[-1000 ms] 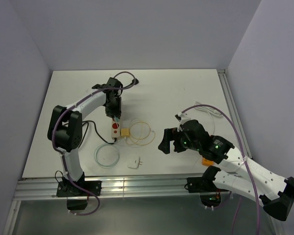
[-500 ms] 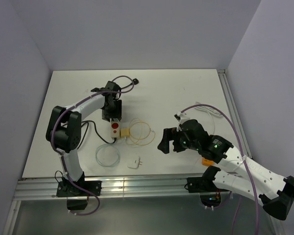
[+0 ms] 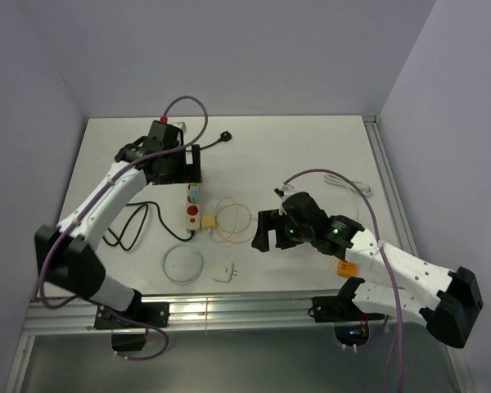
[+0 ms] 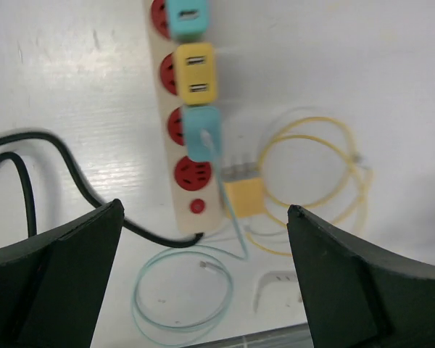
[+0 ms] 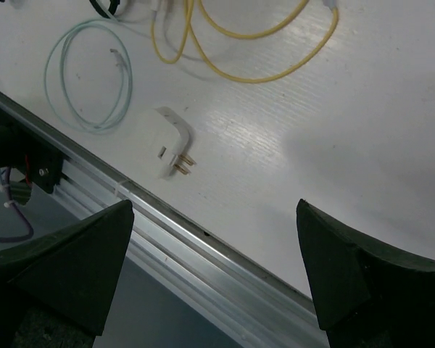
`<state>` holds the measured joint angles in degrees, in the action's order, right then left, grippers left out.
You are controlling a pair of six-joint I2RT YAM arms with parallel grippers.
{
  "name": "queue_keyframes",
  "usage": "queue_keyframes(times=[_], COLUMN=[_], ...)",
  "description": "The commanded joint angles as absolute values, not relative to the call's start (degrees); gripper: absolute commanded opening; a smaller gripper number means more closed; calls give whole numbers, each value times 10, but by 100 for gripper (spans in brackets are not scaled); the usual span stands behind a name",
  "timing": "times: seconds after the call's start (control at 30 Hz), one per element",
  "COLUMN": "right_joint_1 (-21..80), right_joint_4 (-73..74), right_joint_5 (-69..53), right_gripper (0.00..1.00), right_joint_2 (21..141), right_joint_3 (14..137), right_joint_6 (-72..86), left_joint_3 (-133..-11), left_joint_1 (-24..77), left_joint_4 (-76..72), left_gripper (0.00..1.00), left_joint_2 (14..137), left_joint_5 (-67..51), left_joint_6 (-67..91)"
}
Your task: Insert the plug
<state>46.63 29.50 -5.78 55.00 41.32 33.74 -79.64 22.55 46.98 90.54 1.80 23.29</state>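
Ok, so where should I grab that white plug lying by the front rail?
Probably by its body: come straight down on the plug, jaws across its two long sides. It lies flat on the table with the prongs sticking out level at one end, so grip behind them.

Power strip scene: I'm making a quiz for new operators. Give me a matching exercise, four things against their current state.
1 white plug
2 yellow adapter
3 teal cable
4 left gripper

a seated in the power strip
b open, holding nothing
c coiled in a loop
d lying loose, prongs bare

Pairs: 1-d, 2-a, 3-c, 4-b.
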Motion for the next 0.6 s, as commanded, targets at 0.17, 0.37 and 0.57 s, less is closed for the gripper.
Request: queue_keyframes(times=[0.17, 0.37, 0.57], right_joint_1=[468, 462, 461], right_joint_4=[150, 119, 78], right_joint_5=[-80, -76, -125], right_gripper=[96, 87, 52], right_joint_2=[740, 896, 983], right_joint_3=[516, 594, 617], right_joint_6=[365, 374, 374], left_joint_3=[-720, -672, -650], left_joint_1=[238, 238, 238], left_joint_4=[389, 398, 400], left_gripper=[100, 100, 99], left_joint_2=[626, 495, 448], left_joint_5=[-63, -121, -170], left_joint_6=[220, 234, 260])
